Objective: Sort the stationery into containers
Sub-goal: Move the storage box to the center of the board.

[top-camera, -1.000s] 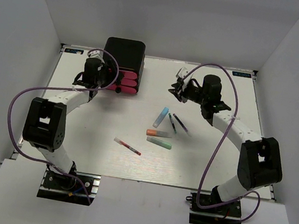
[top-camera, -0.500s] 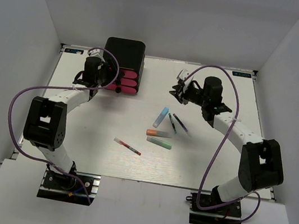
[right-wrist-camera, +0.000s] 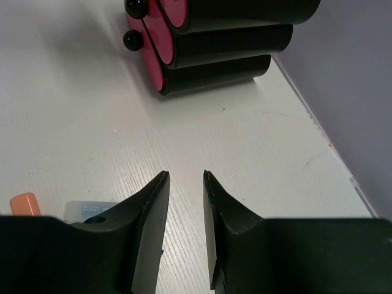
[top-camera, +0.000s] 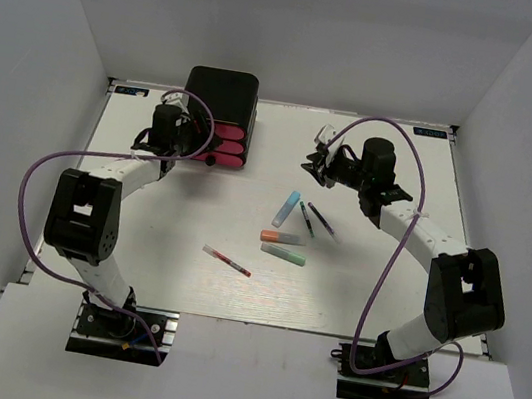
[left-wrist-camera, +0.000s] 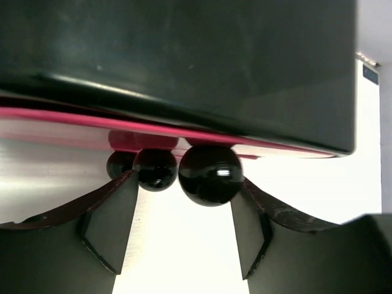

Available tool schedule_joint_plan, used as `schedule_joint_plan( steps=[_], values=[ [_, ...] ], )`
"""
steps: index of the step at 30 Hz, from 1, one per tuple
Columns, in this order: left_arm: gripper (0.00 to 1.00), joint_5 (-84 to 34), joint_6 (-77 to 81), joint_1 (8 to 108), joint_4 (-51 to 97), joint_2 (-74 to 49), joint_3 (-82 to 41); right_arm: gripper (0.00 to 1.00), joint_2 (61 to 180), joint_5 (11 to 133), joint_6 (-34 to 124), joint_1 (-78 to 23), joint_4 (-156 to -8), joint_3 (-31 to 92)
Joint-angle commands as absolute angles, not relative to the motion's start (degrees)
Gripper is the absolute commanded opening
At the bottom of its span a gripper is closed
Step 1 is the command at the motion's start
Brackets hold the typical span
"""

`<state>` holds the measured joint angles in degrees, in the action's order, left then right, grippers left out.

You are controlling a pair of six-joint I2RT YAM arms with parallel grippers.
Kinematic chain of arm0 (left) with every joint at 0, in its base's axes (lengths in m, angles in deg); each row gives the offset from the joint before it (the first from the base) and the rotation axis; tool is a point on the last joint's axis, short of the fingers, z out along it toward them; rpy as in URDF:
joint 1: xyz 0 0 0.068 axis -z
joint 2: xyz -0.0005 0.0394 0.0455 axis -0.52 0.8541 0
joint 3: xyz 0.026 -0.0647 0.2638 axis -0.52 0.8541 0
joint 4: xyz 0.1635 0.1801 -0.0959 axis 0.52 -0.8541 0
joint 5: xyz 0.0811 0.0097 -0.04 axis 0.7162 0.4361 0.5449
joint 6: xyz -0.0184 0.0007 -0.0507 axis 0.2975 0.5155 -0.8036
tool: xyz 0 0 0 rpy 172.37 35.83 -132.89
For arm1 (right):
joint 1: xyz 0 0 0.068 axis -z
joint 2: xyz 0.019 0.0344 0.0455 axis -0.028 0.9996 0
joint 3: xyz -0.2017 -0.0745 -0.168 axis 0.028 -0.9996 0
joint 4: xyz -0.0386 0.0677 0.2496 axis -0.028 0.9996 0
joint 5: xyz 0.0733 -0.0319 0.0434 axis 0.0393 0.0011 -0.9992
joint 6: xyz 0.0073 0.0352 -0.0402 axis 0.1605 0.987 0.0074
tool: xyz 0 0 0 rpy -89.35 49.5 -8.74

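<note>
Pink drawers (top-camera: 230, 145) in the black cabinet (top-camera: 221, 91) sit at 11 o'clock on the table (top-camera: 165, 265). The left arm (top-camera: 118, 174) reaches forward. The left gripper (left-wrist-camera: 184, 199) is spread wide around the black knobs (left-wrist-camera: 210, 174), not clamped. The right arm (top-camera: 413, 228) stretches toward 1 o'clock, and the right gripper (right-wrist-camera: 184, 184) is parted by a narrow gap, empty. Loose highlighters (top-camera: 287, 207) and pens (top-camera: 307, 219) lie mid-table.
</note>
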<state>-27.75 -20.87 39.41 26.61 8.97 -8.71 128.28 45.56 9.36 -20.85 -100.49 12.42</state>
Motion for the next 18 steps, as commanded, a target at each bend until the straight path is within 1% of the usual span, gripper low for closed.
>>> schedule_joint_plan(
  steps=[1,12,18],
  values=[
    [0.71,-28.0,-19.6,39.3,25.0,9.3,-8.7,0.34,126.3,44.9,8.9,-20.4,-102.1,12.2],
    [0.71,-26.3,-19.0,39.3,25.7,13.0,-10.0,0.34,126.6,45.1,8.4,-20.1,-101.9,12.2],
    [0.68,-24.3,-18.4,39.3,24.7,13.0,-9.5,0.34,126.6,45.0,8.3,-20.0,-101.9,12.2]
  ],
)
